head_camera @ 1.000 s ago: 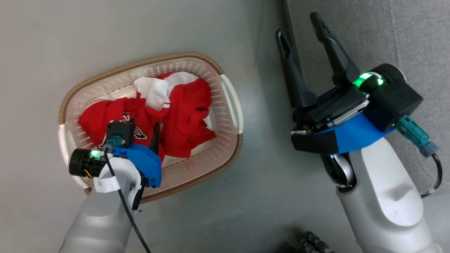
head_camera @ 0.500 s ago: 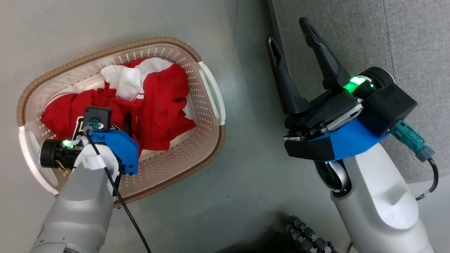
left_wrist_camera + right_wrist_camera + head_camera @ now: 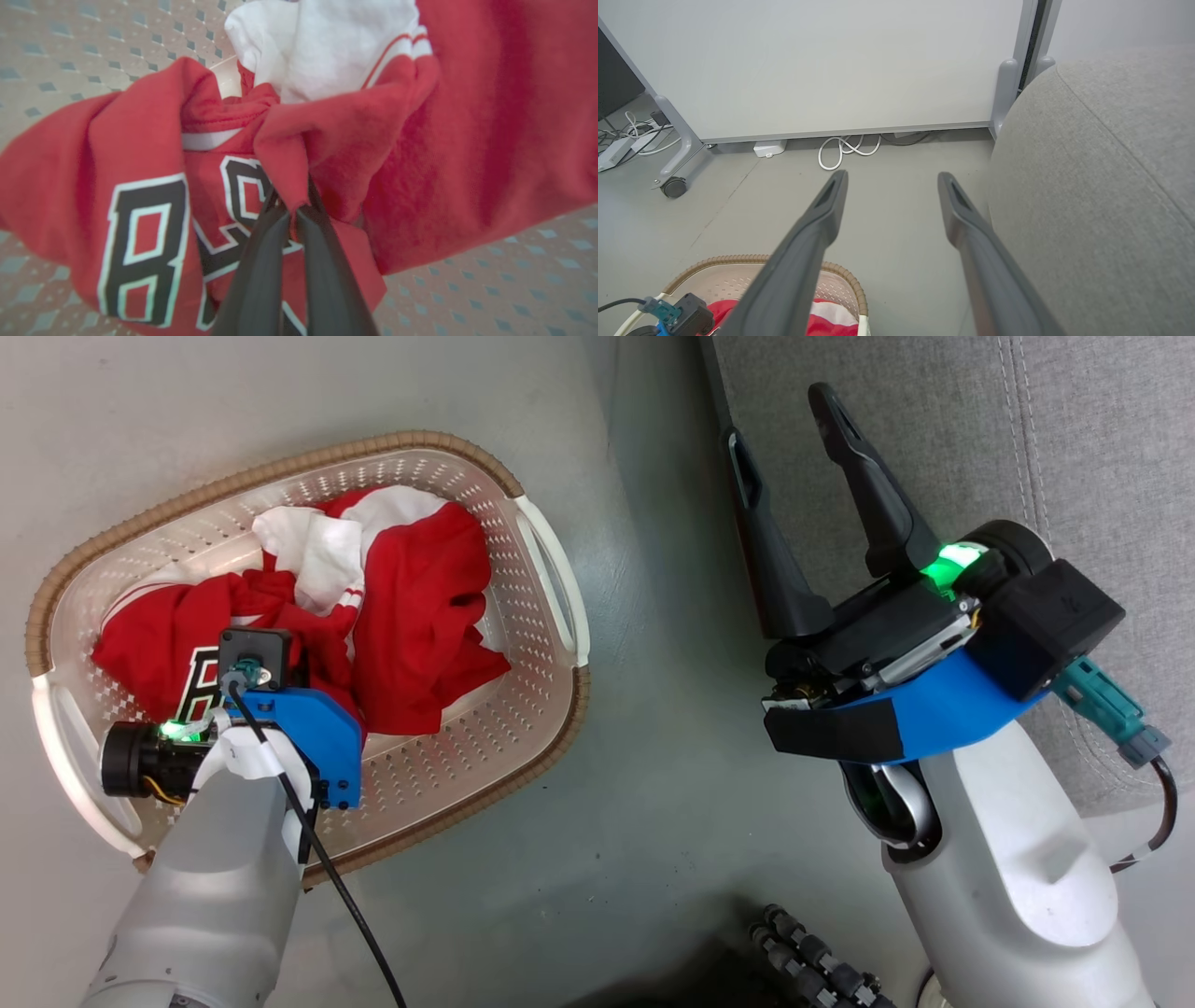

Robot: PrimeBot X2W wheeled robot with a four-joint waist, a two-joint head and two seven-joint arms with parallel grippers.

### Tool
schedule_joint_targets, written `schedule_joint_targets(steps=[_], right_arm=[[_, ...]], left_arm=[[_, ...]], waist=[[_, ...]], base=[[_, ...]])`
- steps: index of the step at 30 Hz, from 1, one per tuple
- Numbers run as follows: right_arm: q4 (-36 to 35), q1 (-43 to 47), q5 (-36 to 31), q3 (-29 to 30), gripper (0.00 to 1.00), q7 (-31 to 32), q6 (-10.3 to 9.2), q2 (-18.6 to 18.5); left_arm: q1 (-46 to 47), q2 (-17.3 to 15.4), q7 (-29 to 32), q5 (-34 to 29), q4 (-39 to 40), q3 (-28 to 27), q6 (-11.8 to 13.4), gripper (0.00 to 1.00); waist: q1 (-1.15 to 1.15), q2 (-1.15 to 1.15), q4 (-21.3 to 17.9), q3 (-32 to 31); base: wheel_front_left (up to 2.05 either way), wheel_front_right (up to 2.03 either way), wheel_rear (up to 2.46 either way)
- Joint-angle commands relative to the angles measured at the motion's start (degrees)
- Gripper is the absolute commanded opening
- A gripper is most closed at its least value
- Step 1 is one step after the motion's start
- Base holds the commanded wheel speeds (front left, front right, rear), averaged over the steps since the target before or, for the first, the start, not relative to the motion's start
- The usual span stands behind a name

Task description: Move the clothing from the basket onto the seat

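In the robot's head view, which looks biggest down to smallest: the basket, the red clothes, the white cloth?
1. basket
2. red clothes
3. white cloth, though the red partly hides it, so its full size is unsure.

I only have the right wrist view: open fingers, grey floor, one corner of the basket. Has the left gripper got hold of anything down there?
Observer: Yes. In the left wrist view the left gripper is shut on a fold of the soft red clothing, right beside the black-and-white numerals.
Operator: Is it only red stuff in there?
Observer: No, white fabric lies bunched toward the far side of the cream perforated plastic basket.
Operator: Anything hanging over the edge?
Observer: In the head view all of it lies inside the brown woven-look rim.
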State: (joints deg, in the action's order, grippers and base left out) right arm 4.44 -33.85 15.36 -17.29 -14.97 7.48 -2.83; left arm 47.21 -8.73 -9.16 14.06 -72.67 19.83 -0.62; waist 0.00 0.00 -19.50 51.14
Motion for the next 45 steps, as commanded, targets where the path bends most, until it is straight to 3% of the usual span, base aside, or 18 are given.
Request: schedule_joint_targets(steps=[1, 11, 18, 31, 38, 45], right_arm=[[-0.32, 0.25, 0.21, -0.08, 1.0, -0.31, 0.03, -0.1], [0.76, 0.15, -0.42, -0.71, 1.0, -0.32, 0.03, -0.11], [3.81, 0.71, -3.65, -1.85, 1.0, -0.31, 0.03, -0.12], [11.73, 7.41, -6.94, 0.84, 1.0, 0.95, 0.03, -0.15], [12.58, 12.79, -7.18, 2.25, 1.0, 2.89, 0.03, -0.17], [12.14, 17.87, -7.07, 3.71, 1.0, 4.73, 0.03, -0.15]], left_arm=[[1.13, 0.09, 0.12, 0.41, -0.21, 0.37, -0.25, 0.0], [0.21, 0.45, 0.14, 1.27, -0.57, 0.71, -1.01, 0.0], [-1.65, 2.1, -1.27, 2.14, -0.78, 1.02, -1.34, 0.0], [-9.25, 5.8, -3.56, 3.56, 0.02, 6.24, -6.47, 0.0], [-15.9, 5.92, -2.26, 11.08, 8.91, 13.8, -6.85, 0.0], [-15.91, 5.83, -2.31, 16.25, 14.46, 20.86, -6.88, 0.0]], waist=[[0.0, 0.0, 0.1, -0.11], [0.0, 0.0, 0.54, -1.53], [0.0, 0.0, 1.96, -6.42], [0.0, 0.0, 8.66, -26.64], [0.0, 0.0, 11.47, -37.41], [0.0, 0.0, 14.45, -44.41]], base=[[0.0, 0.0, 0.0], [0.0, 0.0, 0.0], [0.0, 0.0, 0.0], [0.0, 0.0, 0.0], [0.0, 0.0, 0.0], [0.0, 0.0, 0.0]])
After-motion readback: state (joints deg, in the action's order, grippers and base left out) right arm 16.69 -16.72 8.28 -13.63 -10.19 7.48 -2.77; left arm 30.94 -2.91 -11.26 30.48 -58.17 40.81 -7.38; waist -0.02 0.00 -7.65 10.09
